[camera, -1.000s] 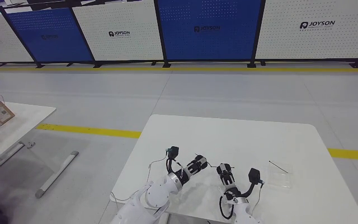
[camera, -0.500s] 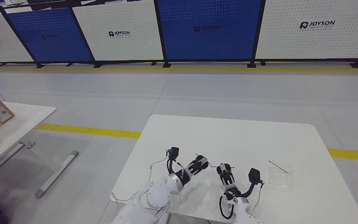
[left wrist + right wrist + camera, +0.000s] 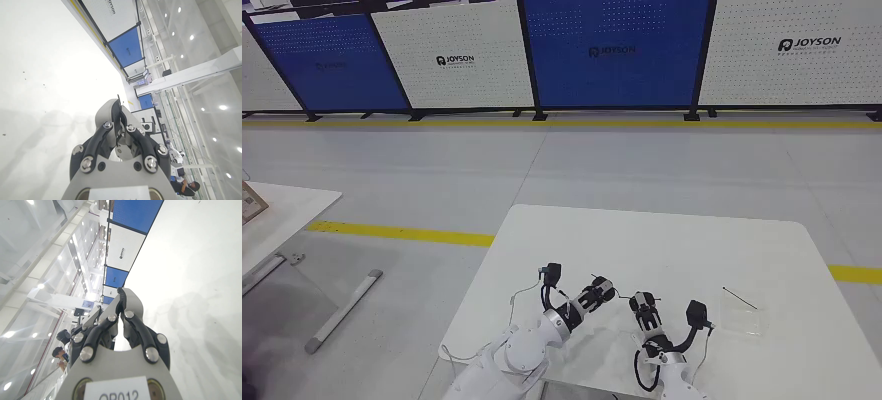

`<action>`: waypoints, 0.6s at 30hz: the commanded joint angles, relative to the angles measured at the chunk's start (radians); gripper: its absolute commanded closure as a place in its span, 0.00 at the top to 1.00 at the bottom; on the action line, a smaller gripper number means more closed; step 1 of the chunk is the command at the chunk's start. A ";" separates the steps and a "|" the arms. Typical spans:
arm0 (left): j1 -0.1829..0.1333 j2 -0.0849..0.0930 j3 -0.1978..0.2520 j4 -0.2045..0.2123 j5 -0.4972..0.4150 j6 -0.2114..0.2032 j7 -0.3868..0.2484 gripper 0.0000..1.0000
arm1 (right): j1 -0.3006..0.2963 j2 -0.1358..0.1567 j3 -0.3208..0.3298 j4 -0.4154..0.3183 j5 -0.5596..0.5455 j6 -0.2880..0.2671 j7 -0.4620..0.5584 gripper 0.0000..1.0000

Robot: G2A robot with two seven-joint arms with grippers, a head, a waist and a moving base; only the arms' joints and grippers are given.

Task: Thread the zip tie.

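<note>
Holds the left jaws pinched shut, on the left arm (image 3: pixel 567 315) close to the counter's (image 3: pixel 662 240) near edge, with a thin dark strip of tie (image 3: pixel 119 98) poking out past the tips. Holds the right jaws shut likewise, on the right arm (image 3: pixel 654 340) just beside, with a dark nub (image 3: pixel 119 290) at the tips, probably the tie's head, though too small to be sure. Cannot tell one tie from two here, nor a tail already in the head from a tail not yet in. Farther out to the right, well apart from both arms, has a spare tie (image 3: pixel 740 298) lying flat at the far edge of a clear bag (image 3: pixel 742 318), touching or just beside, hard to say. Beyond the counter, only floor with a yellow line (image 3: pixel 392 233), then blue and white panels (image 3: pixel 612 50). As for risks: may miss the slot, with tail and head so tiny and half hidden behind the fingertips. May buckle the tail if pushed off-axis, judging by so thin and limp a strip. May lose or swivel the strip, with so little of it clamped. May feed it the wrong way round and so never catch the teeth. May knock the two sets of tips together, given so small a gap.
</note>
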 commanded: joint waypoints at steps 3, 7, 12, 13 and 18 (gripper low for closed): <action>0.001 -0.003 0.003 0.004 -0.041 -0.002 -0.010 0.00 | 0.004 -0.001 -0.003 -0.001 0.005 -0.007 0.012 0.00; -0.004 -0.004 -0.004 0.011 -0.071 0.005 -0.023 0.00 | 0.009 -0.003 -0.011 0.011 0.005 -0.017 0.010 0.00; -0.003 -0.003 -0.013 0.011 -0.076 0.001 -0.020 0.00 | 0.009 -0.004 -0.007 0.018 0.010 -0.030 0.000 0.00; -0.003 -0.003 -0.014 0.011 -0.076 0.002 -0.020 0.00 | 0.008 -0.004 -0.005 0.017 0.011 -0.031 -0.004 0.00; -0.005 -0.003 -0.016 0.011 -0.087 0.015 -0.033 0.00 | -0.003 -0.004 0.004 0.003 0.016 -0.033 -0.021 0.00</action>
